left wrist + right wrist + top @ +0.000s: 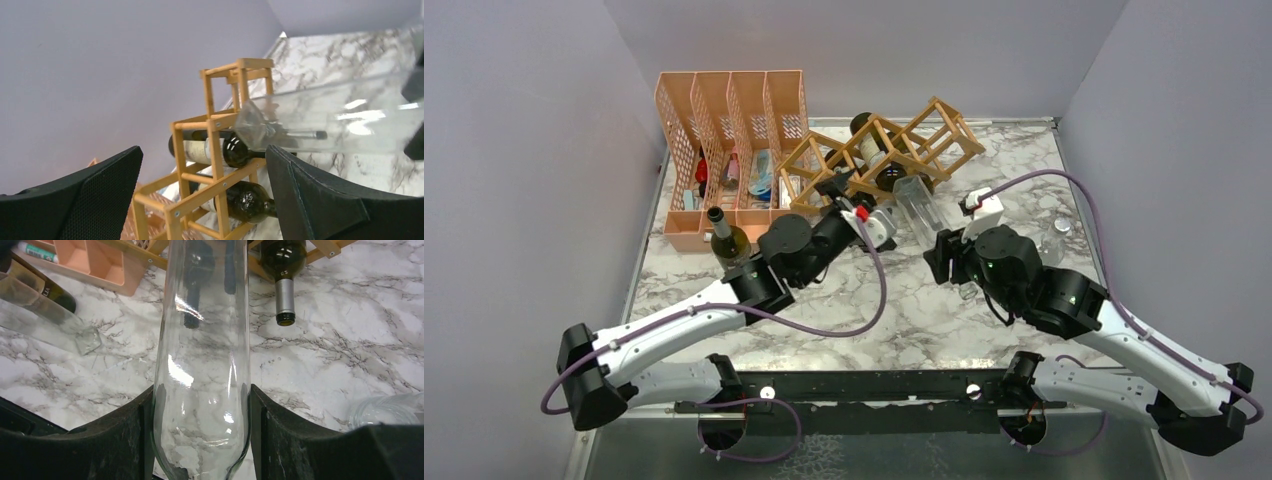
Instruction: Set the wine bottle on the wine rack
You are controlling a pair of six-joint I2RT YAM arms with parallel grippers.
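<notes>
The wine rack (879, 150) is a light wooden lattice at the back of the table. It holds three dark bottles (222, 150) (247, 200) lying in its cells. My right gripper (949, 248) is shut on a clear glass wine bottle (921, 208). It holds the bottle near its neck, lying flat with its base pointing toward the rack's front. In the right wrist view the bottle (202, 355) fills the gap between the fingers (125, 440). My left gripper (836, 188) is open and empty at the rack's front left. The rack (215, 145) shows between its jaws and the clear bottle (330, 120) to the right.
An orange perforated file organiser (724, 130) with small items stands at the back left. A greenish wine bottle (727, 240) stands upright in front of it. A small clear glass (1056, 235) stands at the right, also in the right wrist view (390, 410). Grey walls enclose the table.
</notes>
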